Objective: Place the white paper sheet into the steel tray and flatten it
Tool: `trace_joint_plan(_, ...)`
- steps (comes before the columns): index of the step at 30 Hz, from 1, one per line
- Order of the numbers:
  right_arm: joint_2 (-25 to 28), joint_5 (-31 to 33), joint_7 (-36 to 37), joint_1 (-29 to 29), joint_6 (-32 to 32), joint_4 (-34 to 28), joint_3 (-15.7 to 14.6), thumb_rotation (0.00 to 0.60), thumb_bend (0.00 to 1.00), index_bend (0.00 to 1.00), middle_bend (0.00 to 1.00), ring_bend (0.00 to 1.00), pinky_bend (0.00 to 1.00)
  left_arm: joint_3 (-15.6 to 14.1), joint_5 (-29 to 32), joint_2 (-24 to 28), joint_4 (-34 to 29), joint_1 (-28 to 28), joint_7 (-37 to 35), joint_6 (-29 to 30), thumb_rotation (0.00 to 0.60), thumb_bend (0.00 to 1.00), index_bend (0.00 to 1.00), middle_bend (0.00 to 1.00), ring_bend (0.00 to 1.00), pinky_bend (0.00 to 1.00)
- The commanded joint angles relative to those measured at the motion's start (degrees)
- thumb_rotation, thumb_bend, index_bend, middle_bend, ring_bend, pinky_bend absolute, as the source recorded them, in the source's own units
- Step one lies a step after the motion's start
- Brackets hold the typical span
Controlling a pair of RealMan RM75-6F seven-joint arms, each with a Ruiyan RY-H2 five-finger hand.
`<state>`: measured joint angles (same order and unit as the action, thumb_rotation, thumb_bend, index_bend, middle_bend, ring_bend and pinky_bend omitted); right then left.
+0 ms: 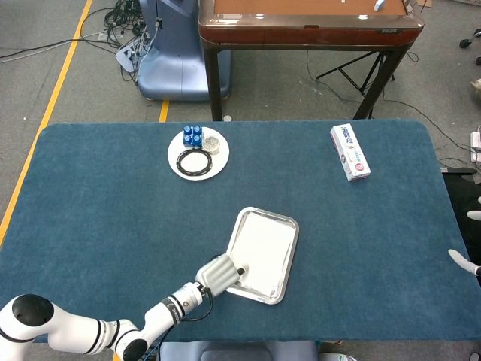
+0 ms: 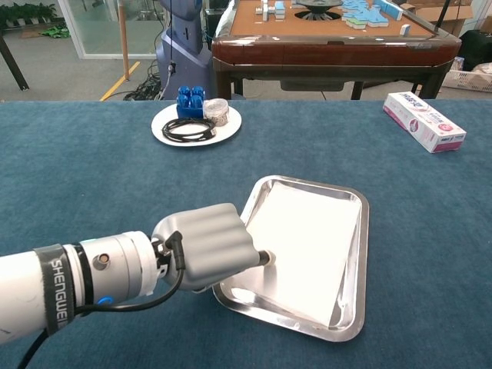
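- Tray on the tabletop holds the sheet
- Left hand, fingers curled, presses the sheet's left edge
- Right hand, fingers spread, at the table's right edge
- Plate holds a cable and blue pieces

Table covered in deep teal-blue felt; steel tray bright silver, holding a plain white paper sheet. Left hand was matte grey, on a white forearm with a black band lettered in white; white round plate carried a blue block and a coiled black cable. Carton was white with pink-red print; the floor was grey with an orange-yellow stripe.
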<state>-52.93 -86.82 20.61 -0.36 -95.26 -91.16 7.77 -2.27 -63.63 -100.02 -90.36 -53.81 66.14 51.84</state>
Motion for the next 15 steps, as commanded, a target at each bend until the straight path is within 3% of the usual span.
trace_joint_plan(1,0.0,0.0,0.0,0.0,0.0,0.0,0.0,0.600,0.00,0.35,0.23,0.14,0.07,-0.1,0.1,0.0,-0.1,-0.1,-0.1,0.2,0.600,0.73,0.19,1.00,0.96,1.00)
trace_joint_plan(15,0.0,0.0,0.0,0.0,0.2,0.0,0.0,0.600,0.00,0.35,0.23,0.14,0.07,-1.6,-1.8,0.5,-2.6,-0.4,-0.9,0.9,0.600,0.73,0.20,1.00,0.96,1.00)
